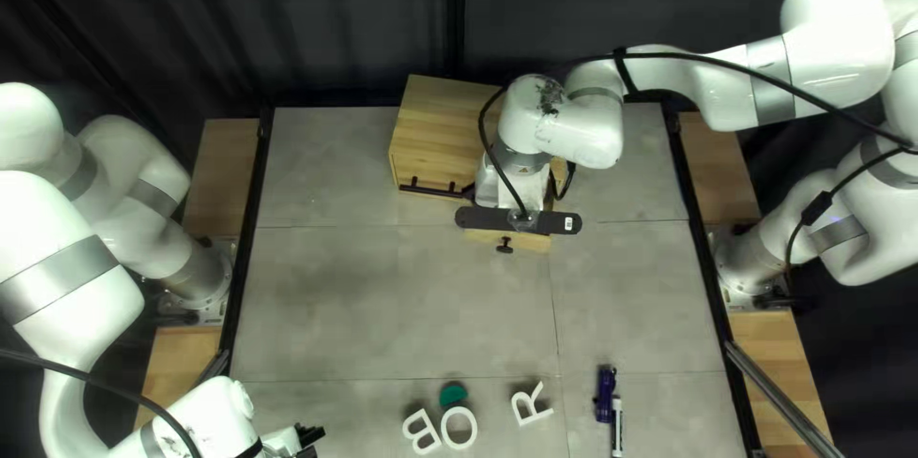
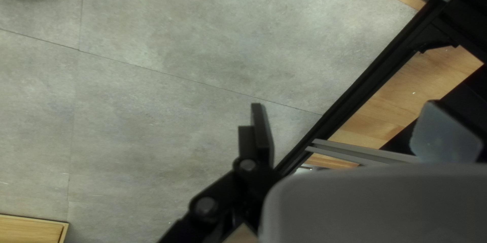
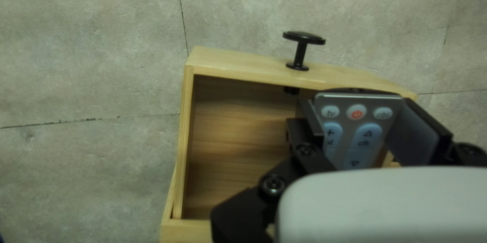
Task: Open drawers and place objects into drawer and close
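Note:
In the top left view my right gripper [image 1: 519,219] is over the wooden cabinet's [image 1: 442,119] pulled-out drawer [image 1: 531,242], whose round black knob [image 1: 504,246] faces the near edge. The right wrist view shows my right gripper [image 3: 362,126] shut on a grey remote control [image 3: 350,116], above one side of the open drawer [image 3: 238,141]; the visible drawer floor is bare wood. At the bottom left of the top left view, my left gripper [image 1: 308,437] stays low near the table's edge. The left wrist view has the left gripper [image 2: 352,131] open, with nothing between its fingers.
Near the front lie white letters B [image 1: 421,431], O [image 1: 459,427] and R [image 1: 531,404], beside a green piece [image 1: 452,394]. Farther right are a purple item [image 1: 604,393] and a marker [image 1: 617,427]. A black bar handle [image 1: 430,189] projects from the cabinet's front.

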{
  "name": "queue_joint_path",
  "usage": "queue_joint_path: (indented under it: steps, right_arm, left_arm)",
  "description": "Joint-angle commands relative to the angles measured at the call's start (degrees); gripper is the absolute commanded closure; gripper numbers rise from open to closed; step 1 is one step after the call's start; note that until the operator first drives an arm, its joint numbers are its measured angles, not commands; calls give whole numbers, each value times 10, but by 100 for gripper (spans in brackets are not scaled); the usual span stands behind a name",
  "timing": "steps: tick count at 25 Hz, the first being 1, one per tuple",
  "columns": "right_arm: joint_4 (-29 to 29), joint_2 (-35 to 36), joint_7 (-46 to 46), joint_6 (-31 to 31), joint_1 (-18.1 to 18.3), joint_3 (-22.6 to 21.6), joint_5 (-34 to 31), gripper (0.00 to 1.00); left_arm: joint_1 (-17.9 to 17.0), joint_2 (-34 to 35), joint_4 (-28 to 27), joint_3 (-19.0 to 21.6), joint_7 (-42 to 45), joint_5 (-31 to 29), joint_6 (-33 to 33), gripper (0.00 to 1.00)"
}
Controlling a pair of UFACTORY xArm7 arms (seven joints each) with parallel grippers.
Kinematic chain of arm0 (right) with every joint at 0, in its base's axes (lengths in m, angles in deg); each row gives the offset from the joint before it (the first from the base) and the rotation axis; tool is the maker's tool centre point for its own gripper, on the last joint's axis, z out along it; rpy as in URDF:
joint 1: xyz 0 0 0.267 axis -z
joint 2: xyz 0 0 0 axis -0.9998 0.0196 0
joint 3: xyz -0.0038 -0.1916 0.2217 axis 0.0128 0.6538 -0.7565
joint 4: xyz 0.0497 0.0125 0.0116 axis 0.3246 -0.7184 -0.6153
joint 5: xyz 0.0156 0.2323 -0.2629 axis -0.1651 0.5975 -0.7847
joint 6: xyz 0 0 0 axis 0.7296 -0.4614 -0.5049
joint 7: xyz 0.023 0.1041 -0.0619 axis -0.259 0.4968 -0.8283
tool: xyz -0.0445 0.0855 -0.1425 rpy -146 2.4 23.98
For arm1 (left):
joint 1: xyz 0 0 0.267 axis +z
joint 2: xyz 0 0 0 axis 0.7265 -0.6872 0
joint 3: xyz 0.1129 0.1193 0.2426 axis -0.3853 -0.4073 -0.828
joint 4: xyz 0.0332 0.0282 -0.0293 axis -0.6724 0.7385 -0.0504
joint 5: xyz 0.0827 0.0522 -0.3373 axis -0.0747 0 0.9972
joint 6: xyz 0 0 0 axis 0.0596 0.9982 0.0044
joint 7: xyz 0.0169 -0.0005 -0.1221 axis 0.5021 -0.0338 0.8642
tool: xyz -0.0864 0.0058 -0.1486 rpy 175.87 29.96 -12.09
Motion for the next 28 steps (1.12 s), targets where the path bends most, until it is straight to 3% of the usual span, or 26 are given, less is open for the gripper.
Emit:
queue_joint_path:
  steps: [1, 26, 27, 28]
  right_arm:
    - [2, 3, -2, -1, 0, 1, -4, 100]
    - [1, 13, 21, 4, -1, 9, -53, 100]
    - [3, 16, 21, 4, 0, 9, -53, 85]
    - [4, 17, 21, 5, 0, 10, -52, 28]
  left_arm:
    - [0, 0, 0, 0, 0, 0, 0, 0]
    - [0, 0, 0, 0, 0, 0, 0, 0]
    - [0, 0, 0, 0, 0, 0, 0, 0]
    - [0, 0, 0, 0, 0, 0, 0, 0]
